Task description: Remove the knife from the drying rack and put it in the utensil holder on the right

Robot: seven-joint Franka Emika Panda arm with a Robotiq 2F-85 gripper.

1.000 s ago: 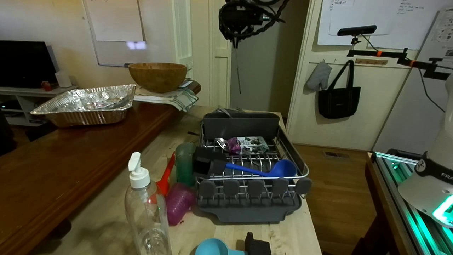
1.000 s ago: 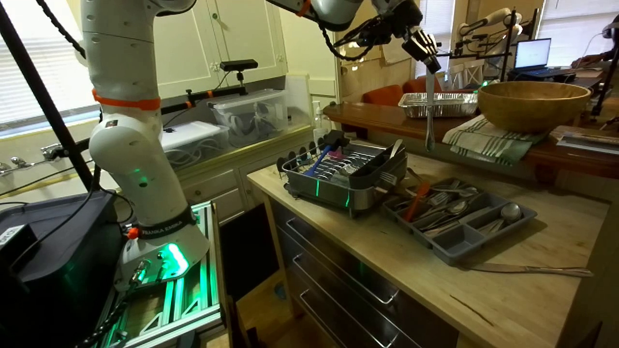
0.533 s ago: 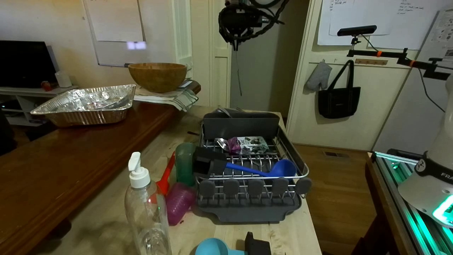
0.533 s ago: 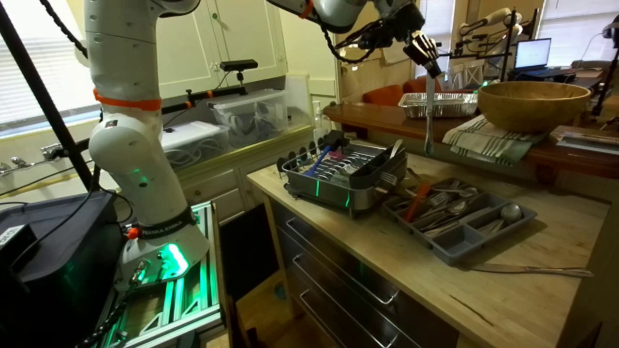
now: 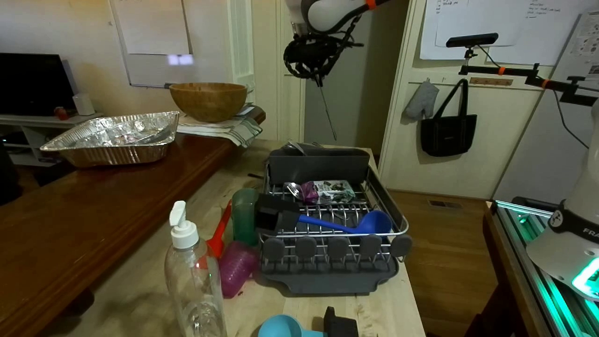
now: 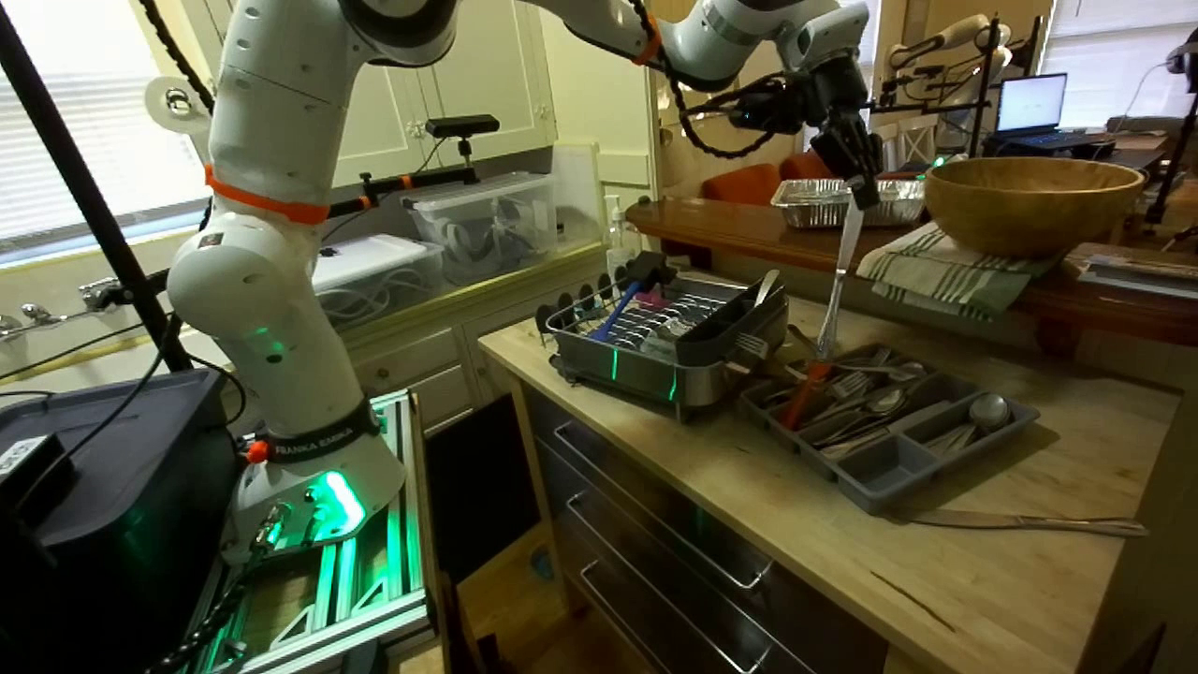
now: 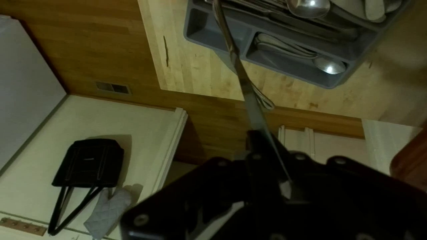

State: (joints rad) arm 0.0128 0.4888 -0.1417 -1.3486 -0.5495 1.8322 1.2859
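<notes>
The gripper [image 6: 866,195] is shut on the blade end of a silver knife [image 6: 830,318] and holds it above the counter. The knife hangs handle down and slanted; its handle end overlaps the far left part of the grey utensil holder [image 6: 894,468] in an exterior view. In an exterior view the gripper [image 5: 319,83] and knife [image 5: 328,112] are beyond and above the dark grey drying rack [image 5: 327,281]. The rack also shows in an exterior view [image 6: 646,370]. In the wrist view the knife [image 7: 225,31] runs from the gripper [image 7: 263,141] toward the holder [image 7: 240,33].
A second knife [image 6: 1020,522] lies on the counter beside the holder. An orange utensil [image 6: 807,393] and several spoons and forks lie in the holder. A wooden bowl [image 6: 1029,201] and foil tray [image 6: 796,211] stand on the raised ledge. A clear bottle [image 5: 194,281] stands near the rack.
The gripper has moved down and, in an exterior view, to the right, bringing the knife over the holder. The knife has gone from nearly upright to slanted.
</notes>
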